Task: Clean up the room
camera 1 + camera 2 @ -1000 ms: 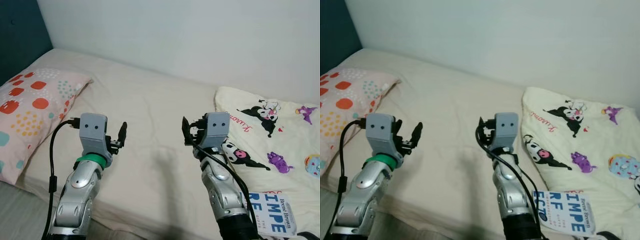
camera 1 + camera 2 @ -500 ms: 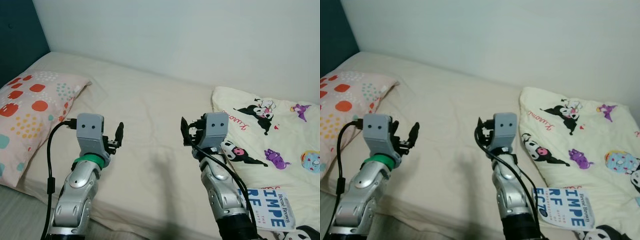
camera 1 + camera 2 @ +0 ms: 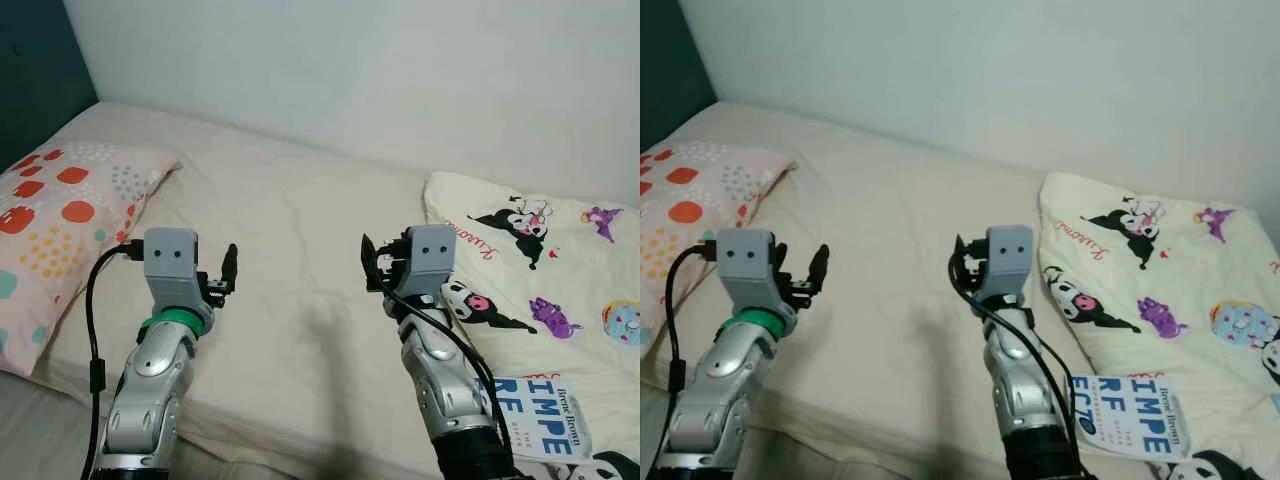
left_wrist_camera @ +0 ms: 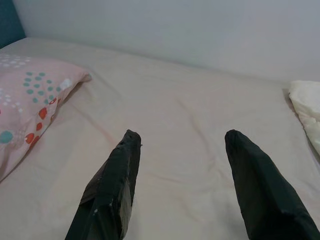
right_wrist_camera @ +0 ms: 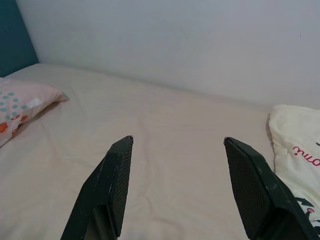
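Blue-and-white paperback book (image 3: 540, 422) lay on the cartoon-printed cream blanket (image 3: 560, 290) at our right, just beside our right arm; right gripper (image 5: 175, 187) and left gripper (image 4: 182, 185) hovered spread, empty.

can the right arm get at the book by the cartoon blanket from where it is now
Probably not without pulling back. The book lies at the bed's near edge beside the right forearm, well behind the right claw, which is open and points away over the bare sheet. Nothing covers the book; the arm's own pose is the obstacle.
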